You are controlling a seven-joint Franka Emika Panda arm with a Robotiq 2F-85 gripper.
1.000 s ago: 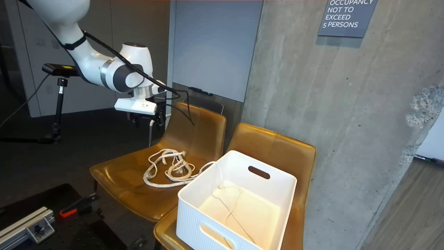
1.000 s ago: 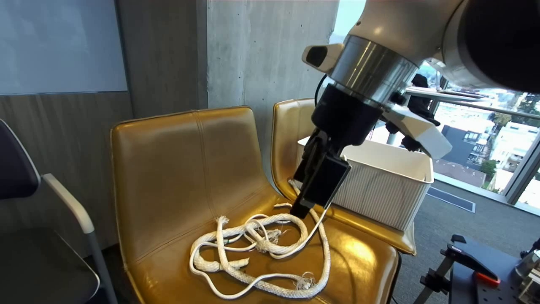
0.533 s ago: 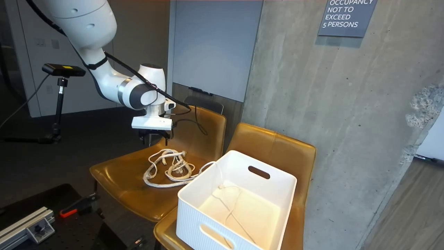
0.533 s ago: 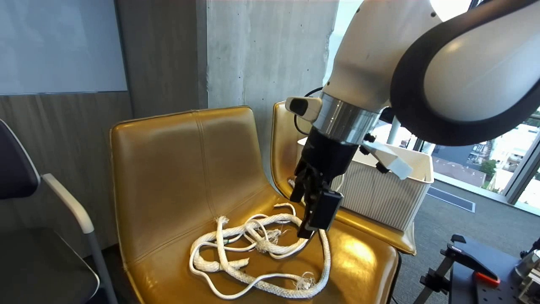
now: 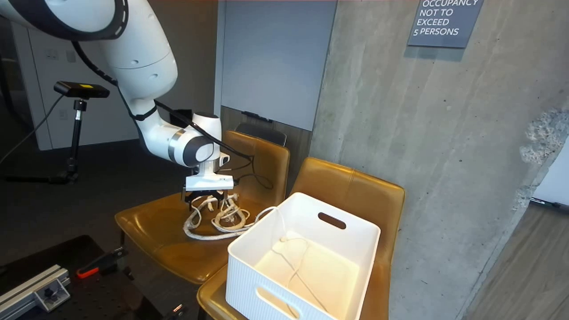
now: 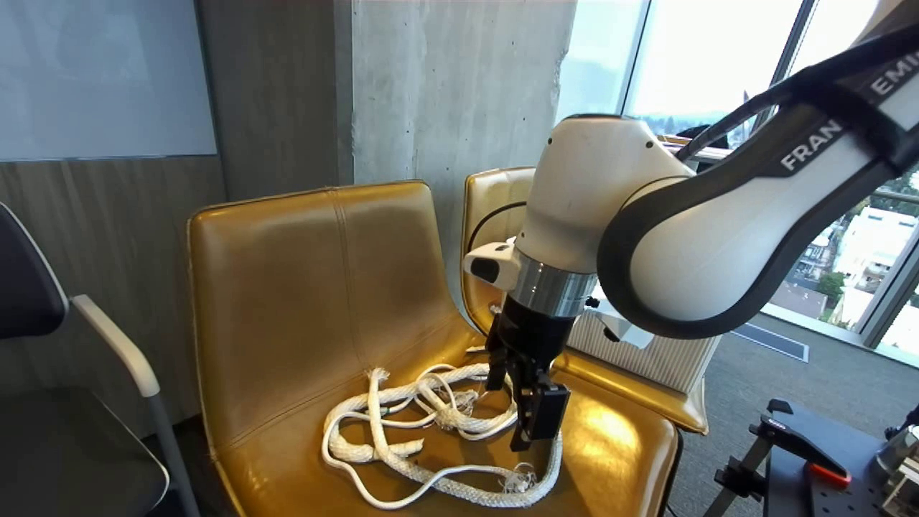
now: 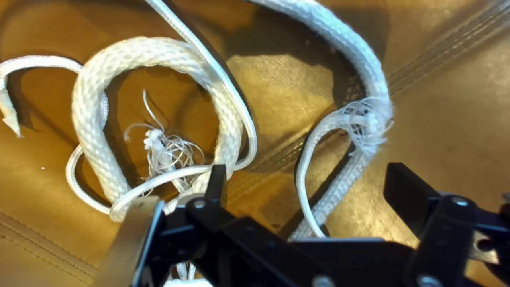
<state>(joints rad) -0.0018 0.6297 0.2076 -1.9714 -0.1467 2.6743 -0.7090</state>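
This is looking like an office meeting room. In an exterior view, a sign (image 5: 444, 22) toward two o'clock is reading "OCCUPANCY NOT TO EXCEED 5 PERSONS". In both exterior views, a whiteboard (image 5: 275, 62) is hanging on the nine o'clock side of a bare concrete wall (image 5: 426, 138). In an exterior view, a dark armchair (image 6: 79, 438) is standing at eight o'clock, and windows (image 6: 718, 64) toward two o'clock are overlooking buildings (image 6: 887, 231).

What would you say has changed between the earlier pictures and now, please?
The gripper has come down, open, and hangs low over the ropes on the chair; nothing was taken hold of or let go. The ropes, chair and bin look unmoved.
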